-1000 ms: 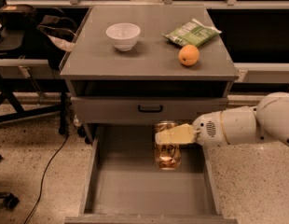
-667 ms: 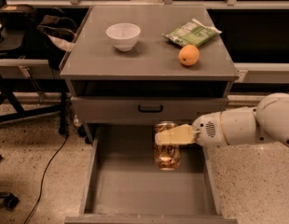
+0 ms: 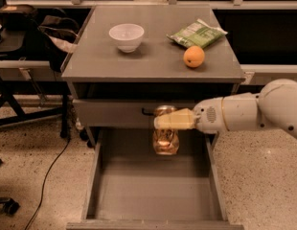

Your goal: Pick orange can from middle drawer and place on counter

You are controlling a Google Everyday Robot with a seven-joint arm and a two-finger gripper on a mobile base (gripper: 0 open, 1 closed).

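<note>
Now the orange can [image 3: 165, 140] hangs in the air over the back half of the open middle drawer [image 3: 158, 190], no longer near its floor. Compared w/ a second ago it has come up a bit. Its top now crosses in front of the closed drawer front [image 3: 110, 113] above, right by the dark handle. The can looks dented and shiny, upright or close to it.

The gripper [image 3: 162, 121] is clamped on the can's upper part. One pale finger lies across the front of it; the other is hidden behind. The white arm [image 3: 254, 111] reaches in from the right side of the view, roughly level.

What that means, as I read it: the grab held and the lift is under way, but the can sits below the counter [image 3: 153, 56] edge. I'd want more height, then a pull back clear of the overhang, before going over the top.

On the counter: a white bowl [image 3: 126, 36] at left, a green packet [image 3: 196, 32] at back right, an orange fruit [image 3: 193, 56] just in front of the packet. There's bare grey space at front centre, which I'd judge a fair drop spot.

Room: speckled floor [image 3: 263, 176], a dark cable [image 3: 50, 171] trailing at left, bags on a stand [image 3: 48, 32] beyond it, dark windows at the back.
</note>
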